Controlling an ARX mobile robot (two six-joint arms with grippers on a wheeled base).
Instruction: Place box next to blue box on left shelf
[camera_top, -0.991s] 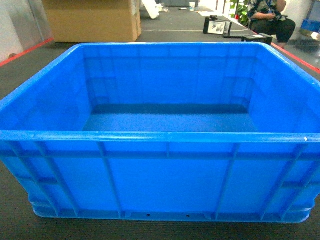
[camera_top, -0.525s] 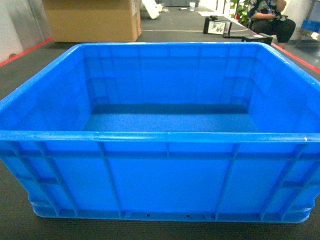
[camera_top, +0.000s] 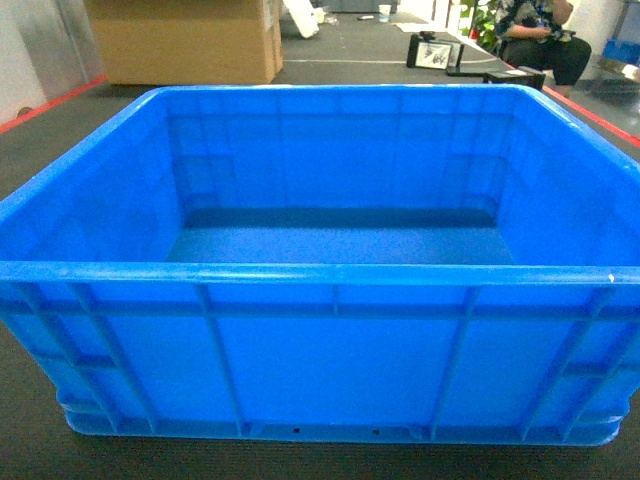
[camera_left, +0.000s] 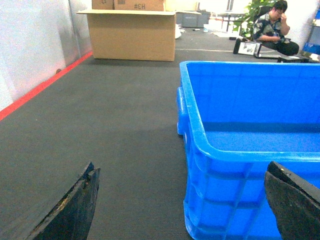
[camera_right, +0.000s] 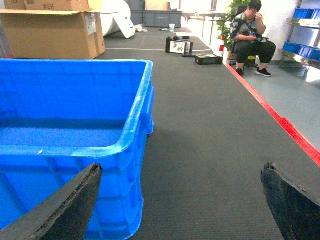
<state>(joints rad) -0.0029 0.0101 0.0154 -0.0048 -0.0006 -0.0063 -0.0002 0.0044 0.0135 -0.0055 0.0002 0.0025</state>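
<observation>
Facing the box (camera_top: 330, 270) square on, we see it sitting empty on the dark floor (camera_left: 115, 125) right in front of us, not yet picked up. The left claw (camera_left: 182, 200) is spread wide, one finger out over the floor and the other over the box's near left corner. The right claw (camera_right: 182, 200) is spread wide too, straddling the near right corner. Neither touches the plastic.

To lift well, we judge each claw should move outward to a side wall and take the thick rim at matching spots, so the box rises level. The ribbed walls look stiff, though the smooth plastic may slip.

The floor is ribbed matting edged by a red line (camera_right: 280, 120). A cardboard carton (camera_left: 132, 32) stands well behind, and a seated person (camera_right: 252, 35) is far off right. The left shelf is not in view.
</observation>
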